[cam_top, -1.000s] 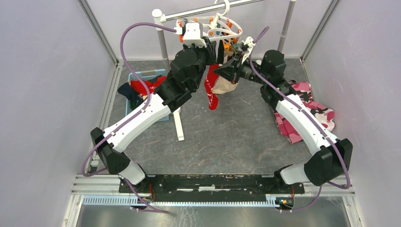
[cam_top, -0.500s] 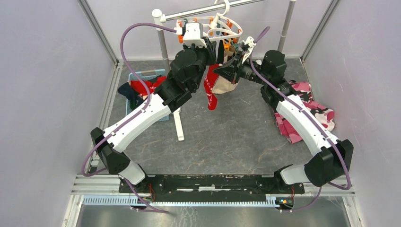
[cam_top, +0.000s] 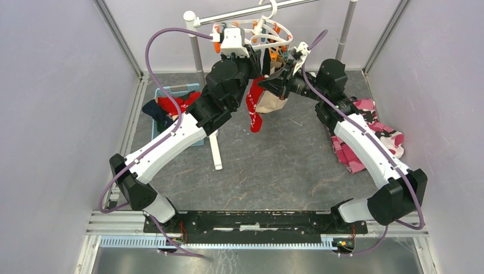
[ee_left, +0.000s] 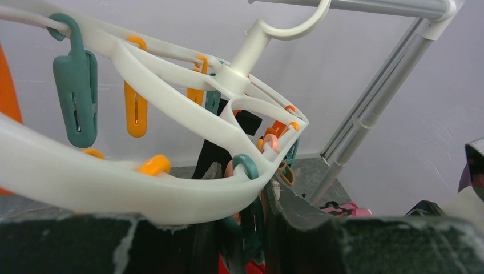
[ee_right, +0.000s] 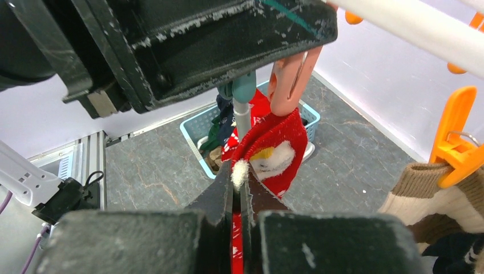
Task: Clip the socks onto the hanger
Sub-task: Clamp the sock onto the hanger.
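Scarcely anything is seen to have changed over the last second: in the top view only a slight shift of the right arm toward the upper right is noticed, while both grippers are kept at the hanger (cam_top: 268, 31) in the upper middle of the frame. This stillness is judged to mean that a clipping step is being held rather than begun, with release not yet made. In the right wrist view the red sock (ee_right: 274, 154) is found at the centre, its upper edge apparently caught in the tip of a salmon clothespin (ee_right: 288, 80). Its white-trimmed cuff is pinched between the pressed-together fingers of the right gripper (ee_right: 237, 188) at the lower middle. In the left wrist view the left gripper (ee_left: 234, 245) is seen at the bottom edge with its fingers partway apart, and a teal clothespin (ee_left: 251, 220) is lodged between them. It appears to be squeezed, though the contact itself is hidden. A beige sock (ee_right: 434, 194) is already hung from an orange clothespin (ee_right: 456, 142) at the right edge, and further socks are left in the blue basket (cam_top: 171, 91) at the left of the top view. If the salmon clothespin is truly closed on the fabric, this sock is judged done once it is let go. No brand, label or other writing can be read in any view.
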`<state>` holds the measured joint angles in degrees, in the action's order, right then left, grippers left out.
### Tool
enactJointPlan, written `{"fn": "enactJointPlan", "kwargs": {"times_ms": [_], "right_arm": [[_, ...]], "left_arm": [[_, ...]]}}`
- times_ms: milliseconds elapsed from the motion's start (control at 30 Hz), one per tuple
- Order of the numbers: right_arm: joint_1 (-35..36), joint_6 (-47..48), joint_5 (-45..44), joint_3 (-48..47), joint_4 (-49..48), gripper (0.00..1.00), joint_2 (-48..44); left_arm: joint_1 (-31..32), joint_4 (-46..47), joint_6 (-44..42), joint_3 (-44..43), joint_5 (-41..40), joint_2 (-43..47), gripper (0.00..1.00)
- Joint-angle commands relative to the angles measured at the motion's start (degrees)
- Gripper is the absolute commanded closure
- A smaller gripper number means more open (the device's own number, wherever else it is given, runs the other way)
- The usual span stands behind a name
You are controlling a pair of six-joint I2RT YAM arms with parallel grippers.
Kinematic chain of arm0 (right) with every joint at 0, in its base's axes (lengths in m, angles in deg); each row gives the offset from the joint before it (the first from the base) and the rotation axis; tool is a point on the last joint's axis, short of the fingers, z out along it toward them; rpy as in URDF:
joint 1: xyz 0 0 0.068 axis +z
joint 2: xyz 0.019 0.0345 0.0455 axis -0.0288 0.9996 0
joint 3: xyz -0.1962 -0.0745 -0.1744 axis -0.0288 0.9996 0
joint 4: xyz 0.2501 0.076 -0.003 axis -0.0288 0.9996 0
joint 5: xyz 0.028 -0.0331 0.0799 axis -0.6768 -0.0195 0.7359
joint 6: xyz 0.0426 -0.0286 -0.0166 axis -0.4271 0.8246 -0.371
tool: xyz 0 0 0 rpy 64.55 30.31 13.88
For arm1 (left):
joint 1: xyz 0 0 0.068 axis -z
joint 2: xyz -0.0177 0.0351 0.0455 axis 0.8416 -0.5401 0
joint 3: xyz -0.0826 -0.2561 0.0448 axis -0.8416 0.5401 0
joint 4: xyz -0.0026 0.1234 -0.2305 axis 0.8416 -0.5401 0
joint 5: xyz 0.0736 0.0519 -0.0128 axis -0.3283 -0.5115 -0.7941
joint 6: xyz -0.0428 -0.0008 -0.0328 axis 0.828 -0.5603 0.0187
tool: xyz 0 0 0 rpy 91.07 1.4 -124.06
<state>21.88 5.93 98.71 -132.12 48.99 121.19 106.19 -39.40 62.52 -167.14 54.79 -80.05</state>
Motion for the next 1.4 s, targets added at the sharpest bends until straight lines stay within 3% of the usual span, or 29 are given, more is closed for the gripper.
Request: {"fn": "enactJointPlan", "kwargs": {"times_ms": [0, 633, 1367], "right_arm": [[0.3, -0.9, -0.7, -3.9, -1.4, 1.00, -0.5], [1.1, -0.2, -0.5, -2.1, -1.4, 1.00, -0.1], [1.9, 8.4, -6.9, -5.3, 3.1, 1.00, 0.3]], "left_arm": [[-0.7, 3.3, 3.3, -0.5, -2.1, 2.3, 0.98], [-0.7, 3.9, 5.9, 0.1, -1.5, 3.0, 0.98], [-0.8, 4.0, 8.1, 1.1, -1.1, 3.7, 0.98]]}}
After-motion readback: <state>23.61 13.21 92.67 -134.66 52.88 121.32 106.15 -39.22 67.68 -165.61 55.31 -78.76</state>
